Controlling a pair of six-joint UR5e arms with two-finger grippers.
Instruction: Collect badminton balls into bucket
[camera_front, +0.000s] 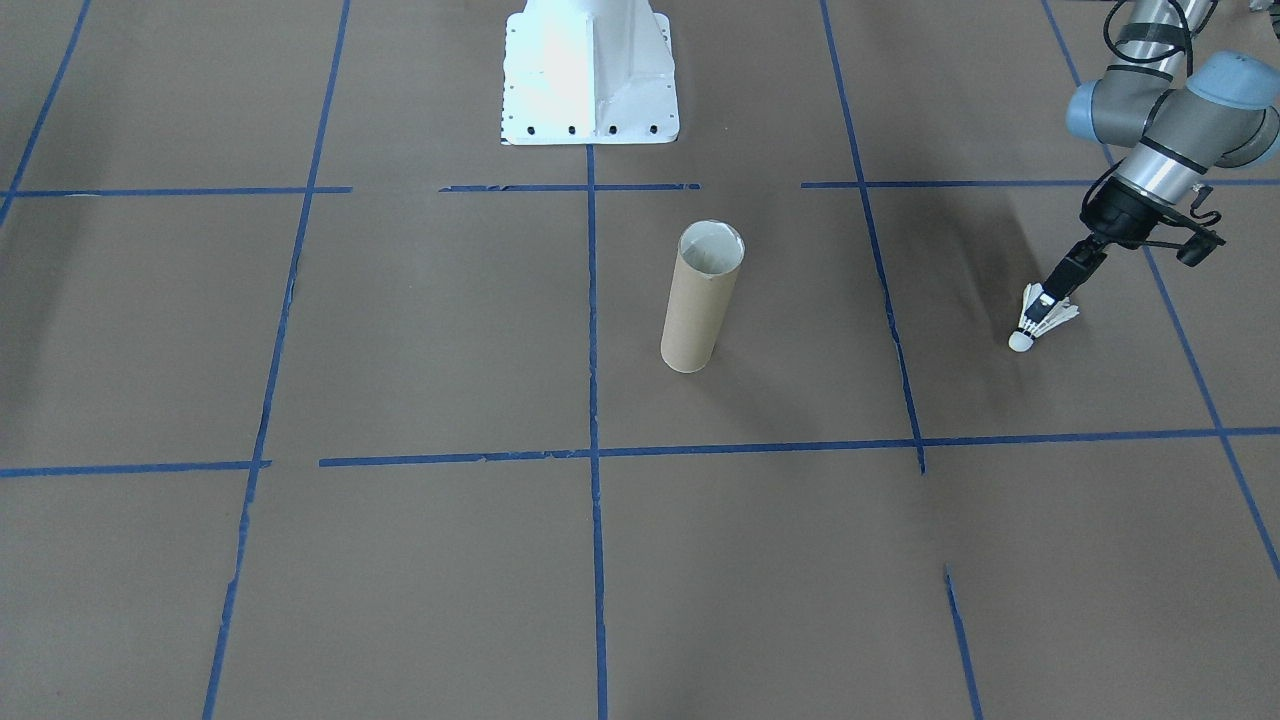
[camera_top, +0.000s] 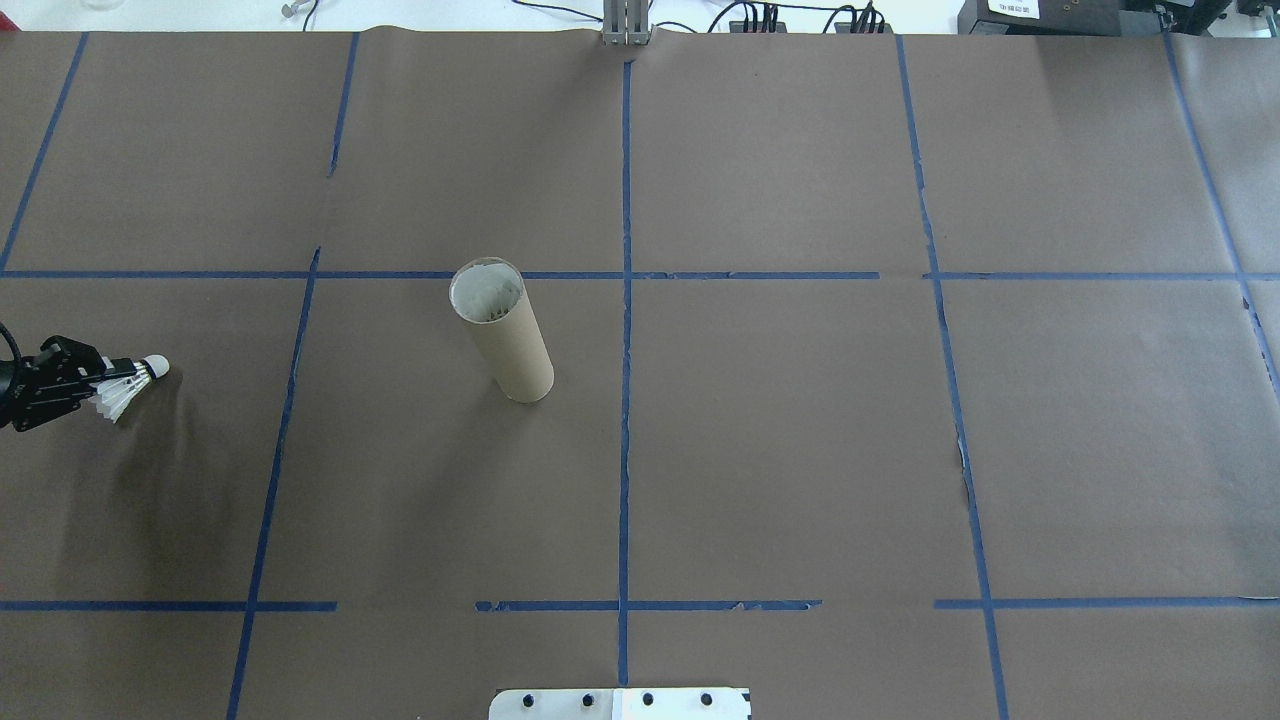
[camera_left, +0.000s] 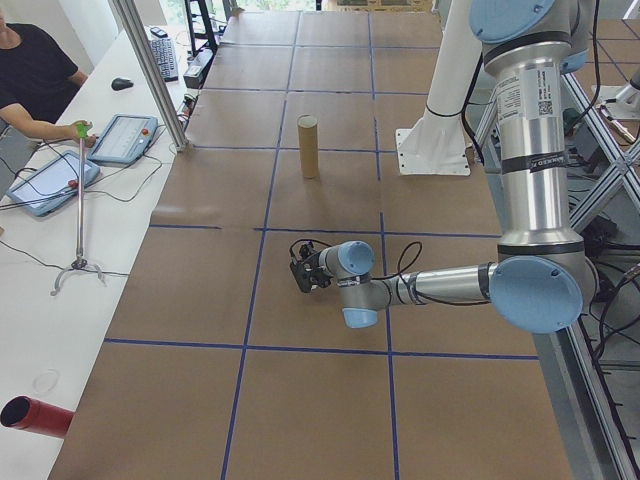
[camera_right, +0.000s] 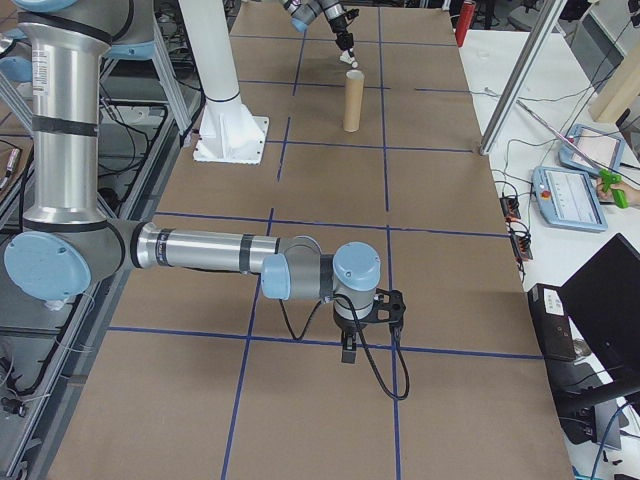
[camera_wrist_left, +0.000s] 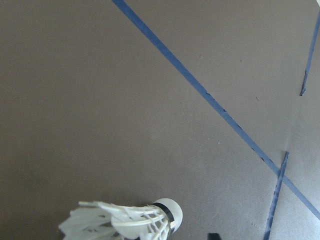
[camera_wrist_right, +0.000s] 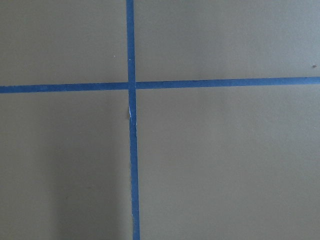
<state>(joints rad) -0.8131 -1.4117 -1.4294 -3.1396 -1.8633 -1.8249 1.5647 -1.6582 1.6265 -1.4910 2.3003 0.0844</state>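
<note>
The white feather shuttlecock hangs cork-down and tilted, a little above the brown paper at the table's left end. My left gripper is shut on its feathers; the overhead view shows the shuttlecock with its cork pointing toward the tube. In the left wrist view the shuttlecock fills the bottom edge. The bucket, a tall brown cardboard tube, stands upright near the table's middle, well apart from the left gripper. My right gripper shows only in the exterior right view, low over the table; I cannot tell its state.
The white robot base stands at the near edge. Blue tape lines grid the brown paper. A side table with tablets, a person's hand and a red cylinder lies beyond the far edge.
</note>
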